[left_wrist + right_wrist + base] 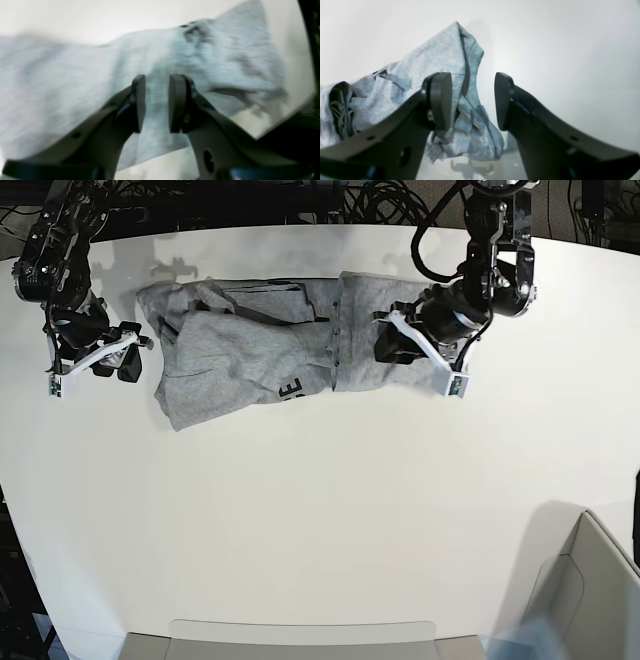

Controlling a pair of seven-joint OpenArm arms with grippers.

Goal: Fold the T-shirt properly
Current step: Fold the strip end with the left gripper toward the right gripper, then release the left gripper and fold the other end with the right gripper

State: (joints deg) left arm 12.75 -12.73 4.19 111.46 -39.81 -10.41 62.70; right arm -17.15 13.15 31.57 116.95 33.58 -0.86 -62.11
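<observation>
My grey T-shirt [250,355] lies bunched up near the far edge of the white tabletop [320,520]. My left gripper [157,103] hangs over it, a bit open, holding nothing. My right gripper [473,101] waits beside it, open and empty. Black cables [370,198] sit behind the tabletop.

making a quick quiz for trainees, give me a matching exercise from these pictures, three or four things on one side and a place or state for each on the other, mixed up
Things:
1. T-shirt
2. left gripper
3. right gripper
4. black lettering

Places or states:
A. fingers apart, off the cloth, beside one end of the shirt
B. lying crumpled and bunched on the white table
C. showing at the near edge of the cloth
D. fingers apart, over the other end of the shirt

Pairs: 1-B, 2-D, 3-A, 4-C
</observation>
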